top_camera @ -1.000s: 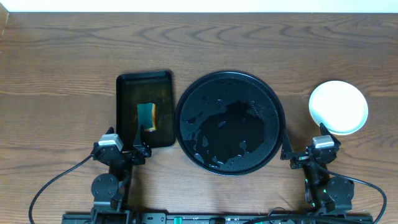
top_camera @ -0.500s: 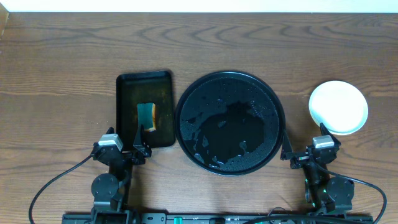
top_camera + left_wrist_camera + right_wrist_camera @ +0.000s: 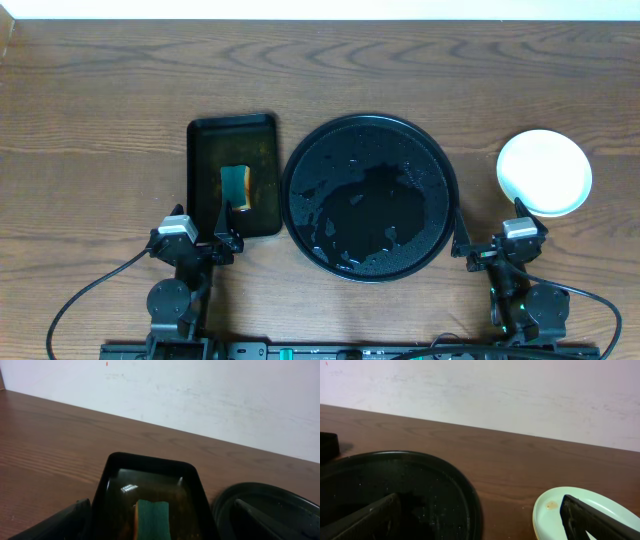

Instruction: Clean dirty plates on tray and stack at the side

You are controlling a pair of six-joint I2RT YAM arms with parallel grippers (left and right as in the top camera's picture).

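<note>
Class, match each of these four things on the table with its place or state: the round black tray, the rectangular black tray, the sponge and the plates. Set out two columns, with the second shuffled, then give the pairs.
Column 1
1. round black tray
2. rectangular black tray
3. sponge
4. plates

Column 2
A. lying inside the smaller tray
B. on the bare wood at the right side
C. in the middle, wet, no plates on it
D. just left of the round tray

Pairs: 1-C, 2-D, 3-A, 4-B
</note>
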